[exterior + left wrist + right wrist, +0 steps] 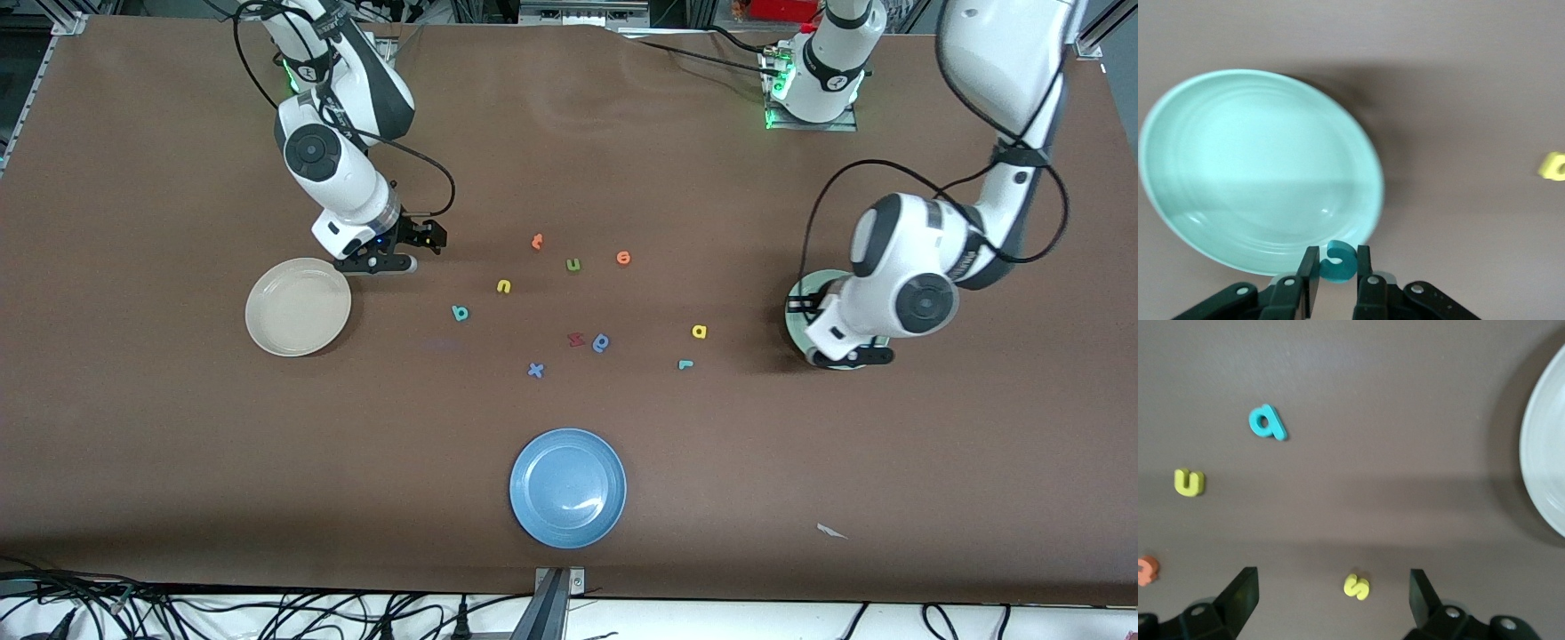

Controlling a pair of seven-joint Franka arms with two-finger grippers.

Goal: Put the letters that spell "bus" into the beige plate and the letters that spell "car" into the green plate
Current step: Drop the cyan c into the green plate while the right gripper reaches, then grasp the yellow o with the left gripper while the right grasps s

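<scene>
Left wrist view: teal c [1337,261] clamped between left gripper [1337,277] fingers, held over green plate [1218,167] rim, probably for release inside. Right gripper [1331,593] spread wide above yellow s [1357,587], beige plate [298,307] beside, pickup apparently intended.

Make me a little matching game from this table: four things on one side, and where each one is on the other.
Things:
1. teal c
2. yellow s
3. yellow a
4. blue plate

Places:
A. nearest the front camera
B. on the table under the open right pincer
C. pinched in the left pincer over the green plate
D. beside the teal r

Pairs: 1-C, 2-B, 3-D, 4-A
</scene>
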